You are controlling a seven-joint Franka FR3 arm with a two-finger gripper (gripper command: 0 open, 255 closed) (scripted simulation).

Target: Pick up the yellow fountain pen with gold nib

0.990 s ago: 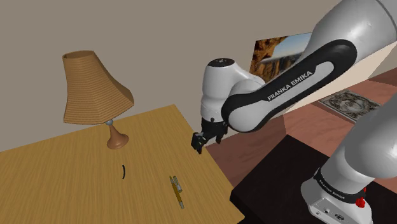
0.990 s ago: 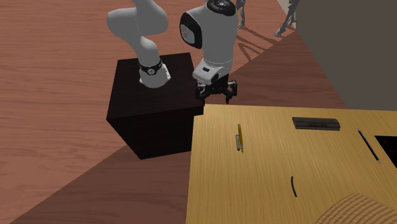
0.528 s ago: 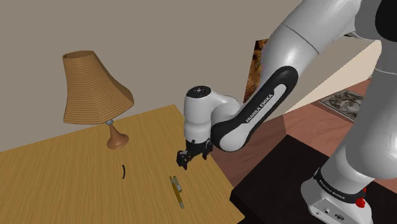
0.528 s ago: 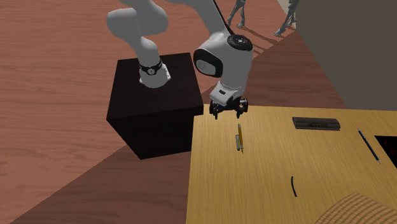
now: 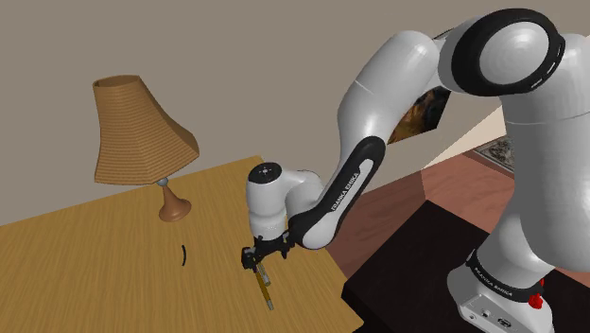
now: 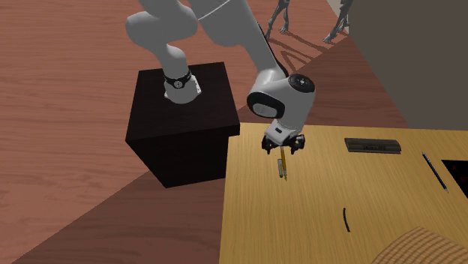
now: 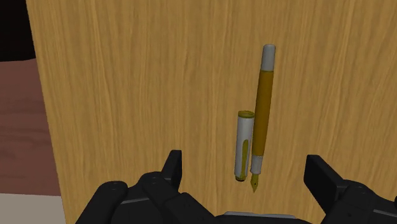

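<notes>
Yellow gold-nibbed fountain pen [image 7: 262,108], lying flat on wooden table [image 7: 127,95]; silver cap [image 7: 243,146] just beside it. Black end effector [image 7: 245,164] close above, fingers spread, touching neither.

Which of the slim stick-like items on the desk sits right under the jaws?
The yellow fountain pen, grey cap alongside. The curved black strip and the dark pen lie farther off.

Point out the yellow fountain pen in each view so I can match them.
Shoulder view: pen on the table, just below the gripper.
Second exterior view: pen near the table's left edge, under the gripper.
Wrist view: pen ahead, between the open fingers, its cap beside it.
Shared landmark: the gripper.
</notes>
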